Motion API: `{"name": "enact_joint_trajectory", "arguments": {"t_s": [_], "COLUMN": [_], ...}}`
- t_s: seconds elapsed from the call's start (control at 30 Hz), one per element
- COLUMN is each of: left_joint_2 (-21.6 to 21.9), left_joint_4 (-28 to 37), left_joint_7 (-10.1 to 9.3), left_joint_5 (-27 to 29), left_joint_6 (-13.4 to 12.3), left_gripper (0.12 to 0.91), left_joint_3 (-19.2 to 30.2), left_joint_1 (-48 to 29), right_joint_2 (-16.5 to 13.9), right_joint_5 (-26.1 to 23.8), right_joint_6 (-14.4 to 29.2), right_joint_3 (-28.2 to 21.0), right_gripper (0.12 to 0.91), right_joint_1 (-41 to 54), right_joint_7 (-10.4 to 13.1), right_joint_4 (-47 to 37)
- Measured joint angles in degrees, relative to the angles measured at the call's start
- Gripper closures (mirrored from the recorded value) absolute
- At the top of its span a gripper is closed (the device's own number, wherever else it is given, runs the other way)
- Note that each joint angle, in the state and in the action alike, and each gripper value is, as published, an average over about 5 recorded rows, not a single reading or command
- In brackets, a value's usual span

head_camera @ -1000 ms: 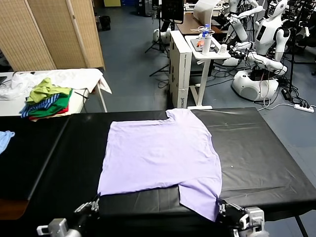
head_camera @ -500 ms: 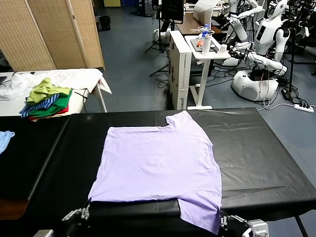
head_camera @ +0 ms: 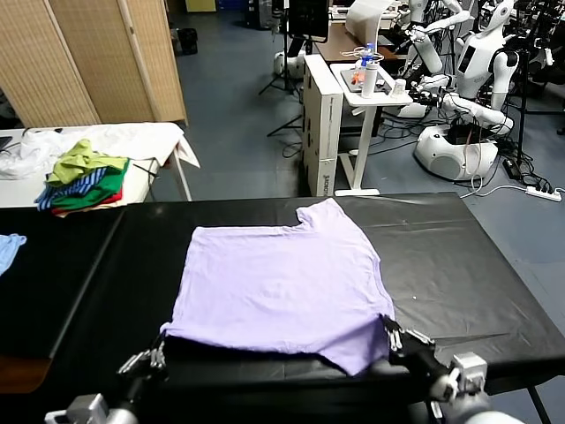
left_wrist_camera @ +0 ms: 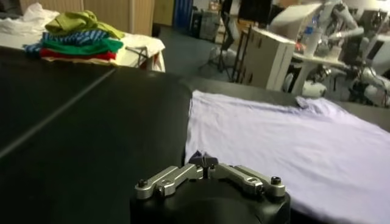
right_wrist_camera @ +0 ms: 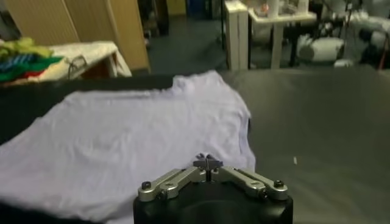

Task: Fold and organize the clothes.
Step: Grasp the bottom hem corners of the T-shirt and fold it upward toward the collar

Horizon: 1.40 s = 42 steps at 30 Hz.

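The clothes, one lavender T-shirt (head_camera: 282,283), lie spread on the black table (head_camera: 459,265), collar end toward the right. My left gripper (head_camera: 161,347) is shut on the shirt's near-left hem corner and holds it a little off the table. My right gripper (head_camera: 387,329) is shut on the near-right corner. In the left wrist view the closed gripper (left_wrist_camera: 204,162) pinches the T-shirt (left_wrist_camera: 286,131) at its edge. In the right wrist view the closed gripper (right_wrist_camera: 207,162) holds the T-shirt (right_wrist_camera: 134,140) by its near sleeve.
A pile of green, yellow, striped and red garments (head_camera: 84,177) rests on a white table at the back left. A light blue cloth (head_camera: 7,247) lies at the left edge. A white stand (head_camera: 353,106) and other robots (head_camera: 468,97) stand behind the table.
Both grippers have risen and moved in over the table with the near edge. The corner that hung over the front edge at the right is now lifted above the table.
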Motion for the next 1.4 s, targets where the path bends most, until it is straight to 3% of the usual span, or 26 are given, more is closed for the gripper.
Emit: {"name": "enact_joint_trajectory", "arguments": {"t_s": [0.5,1.1,1.17,1.23,1.4], "left_joint_2": [5.36,8.48,8.33,8.1,7.38], "left_joint_4": [5.83,11.43,11.6,11.63,11.04], "left_joint_7": [0.09,0.22,0.21,0.16,0.03], "left_joint_5": [0.06,0.0,0.01,0.05,0.39], "left_joint_6": [0.45,0.7,0.91,1.16,1.76], "left_gripper": [0.883,0.883,0.866,0.815,0.538], "left_joint_3": [1.73,3.16,3.18,3.16,2.68], "left_joint_1": [-9.14,-14.16,-14.27,-14.16,-13.19], "right_joint_2": [0.99,2.97,2.76,2.4,0.76], "right_joint_5": [-1.01,-2.01,-1.98,-1.96,-2.07], "right_joint_6": [0.44,-0.38,-1.13,-2.02,-4.17], "right_joint_3": [-9.29,-10.61,-10.24,-9.75,-7.64], "right_gripper": [0.886,0.875,0.817,0.704,0.401], "right_joint_1": [15.2,17.12,16.64,15.95,12.65], "right_joint_7": [0.29,-0.58,-1.23,-1.82,-2.32], "right_joint_4": [-12.11,-16.13,-15.56,-14.64,-10.65]}}
